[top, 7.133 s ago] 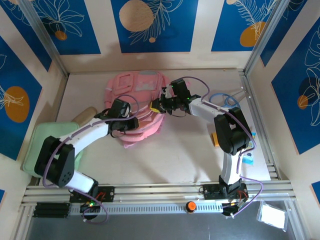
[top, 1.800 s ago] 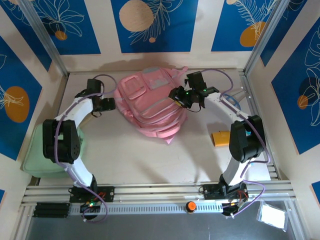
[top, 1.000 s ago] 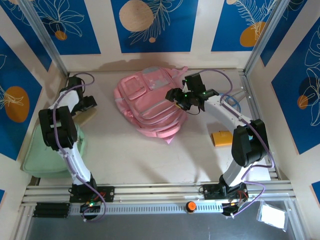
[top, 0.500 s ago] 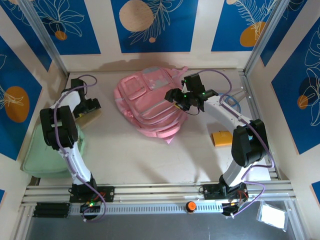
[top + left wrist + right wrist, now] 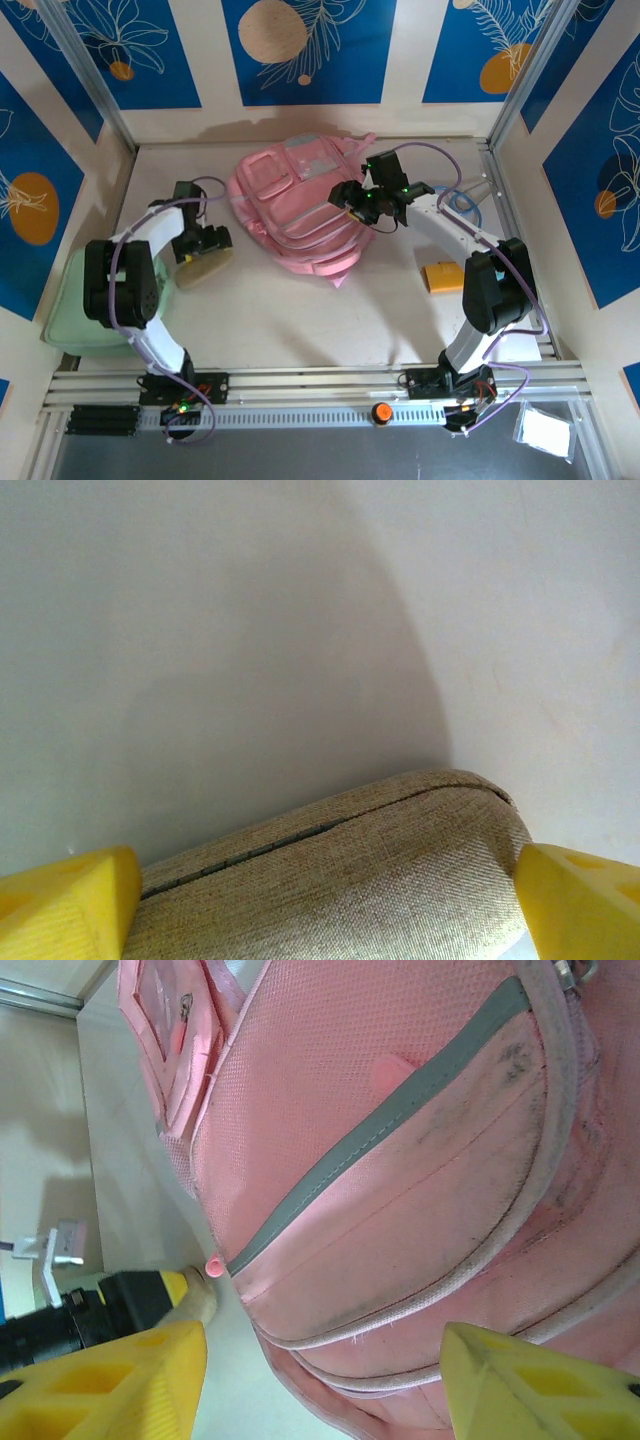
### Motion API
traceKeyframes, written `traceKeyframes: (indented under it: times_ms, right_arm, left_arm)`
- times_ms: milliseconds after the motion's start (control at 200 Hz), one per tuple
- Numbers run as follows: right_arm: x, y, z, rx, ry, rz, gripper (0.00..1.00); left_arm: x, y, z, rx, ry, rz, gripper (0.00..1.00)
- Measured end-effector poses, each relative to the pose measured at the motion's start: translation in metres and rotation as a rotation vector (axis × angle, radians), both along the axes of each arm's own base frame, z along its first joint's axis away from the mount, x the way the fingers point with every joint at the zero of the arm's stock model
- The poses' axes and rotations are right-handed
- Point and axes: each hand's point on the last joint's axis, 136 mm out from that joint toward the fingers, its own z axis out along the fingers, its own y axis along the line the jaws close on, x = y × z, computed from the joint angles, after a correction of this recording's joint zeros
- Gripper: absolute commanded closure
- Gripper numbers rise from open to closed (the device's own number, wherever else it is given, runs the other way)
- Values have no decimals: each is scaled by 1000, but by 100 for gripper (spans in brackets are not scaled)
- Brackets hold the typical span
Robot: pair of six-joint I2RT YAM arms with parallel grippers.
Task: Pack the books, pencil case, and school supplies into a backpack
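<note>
The pink backpack [image 5: 295, 215] lies flat at the back centre of the table, front pockets up. The tan pencil case [image 5: 205, 264] sits just left of it, and my left gripper [image 5: 208, 244] is shut on it. In the left wrist view the case [image 5: 340, 880] fills the gap between both yellow fingertips [image 5: 62, 902], zip seam up. My right gripper [image 5: 357, 199] hovers open at the backpack's right edge. Its wrist view has the backpack [image 5: 400, 1160] spread across the wide gap of that gripper [image 5: 325, 1385], with the pencil case [image 5: 201, 1305] beyond. The books are out of view.
A pale green tray [image 5: 72, 300] lies at the left edge. A small orange-yellow flat item [image 5: 441, 276] rests right of centre, near the right arm. A blue cable loop [image 5: 460, 200] and white sheets [image 5: 505, 345] sit along the right side. Walls enclose three sides.
My left gripper has moved from the far-left wall down and right toward the backpack, bringing the pencil case with it. The right gripper has barely shifted.
</note>
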Motion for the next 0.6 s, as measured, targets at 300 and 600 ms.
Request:
traceKeyframes:
  times_ms: [300,600]
  right_arm:
    - [0,3,2,7,-7,6,36]
    - [0,8,4,19,-17,17,36]
  left_arm:
    - [-52,-28,0,-106,35,-44,2]
    - [-86,-60,-11,-120,86,-156,6]
